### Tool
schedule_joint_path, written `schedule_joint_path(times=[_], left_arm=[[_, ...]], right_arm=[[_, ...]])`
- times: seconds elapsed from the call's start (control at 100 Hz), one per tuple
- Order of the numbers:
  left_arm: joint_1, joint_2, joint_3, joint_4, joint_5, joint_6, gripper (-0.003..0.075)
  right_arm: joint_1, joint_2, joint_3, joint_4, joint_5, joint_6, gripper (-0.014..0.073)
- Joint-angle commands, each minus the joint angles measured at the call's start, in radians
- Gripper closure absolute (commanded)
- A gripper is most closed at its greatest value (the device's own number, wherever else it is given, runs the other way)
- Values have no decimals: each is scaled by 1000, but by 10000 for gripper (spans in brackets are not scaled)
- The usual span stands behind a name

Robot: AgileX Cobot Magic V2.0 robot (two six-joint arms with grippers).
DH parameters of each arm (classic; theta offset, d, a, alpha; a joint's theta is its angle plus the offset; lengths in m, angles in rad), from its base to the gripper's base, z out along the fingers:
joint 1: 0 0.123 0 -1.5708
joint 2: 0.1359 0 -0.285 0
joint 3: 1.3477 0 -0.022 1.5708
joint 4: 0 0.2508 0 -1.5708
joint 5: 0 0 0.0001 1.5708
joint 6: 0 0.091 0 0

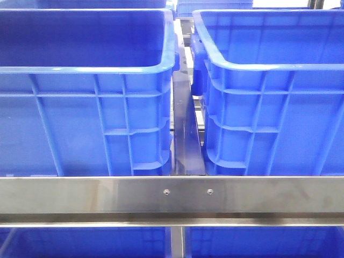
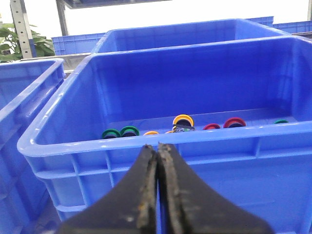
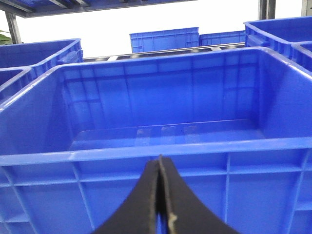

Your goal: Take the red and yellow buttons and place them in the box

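bins [image 1: 80, 97]: more than 2 in front view | red buttons [image 2: 234, 122]: 2 | left pincer [image 2: 158, 161], right pincer [image 3: 159, 168]: both closed, empty

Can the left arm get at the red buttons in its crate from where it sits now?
Probably not directly. The left tool is shut and sits outside the crate, below its near rim. The red buttons lie on the floor past that wall, so the arm would need to lift over the rim first.

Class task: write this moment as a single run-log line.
left gripper: shut, empty, facing button bin | right gripper: shut, empty, facing empty box | buttons: unpicked
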Motion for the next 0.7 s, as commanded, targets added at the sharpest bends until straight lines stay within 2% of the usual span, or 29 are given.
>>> schedule_joint_path(times=[0.0,0.44,0.69], left_arm=[[3,-34,38,1,-79,-7,739],[3,-34,-9,-12,-62,-7,739],[3,35,-221,-41,165,-7,739]], right_arm=[[0,-21,-19,-10,-86,-5,709],[0,-21,-19,-10,-86,-5,709],[0,-21,-19,-10,-86,-5,709]])
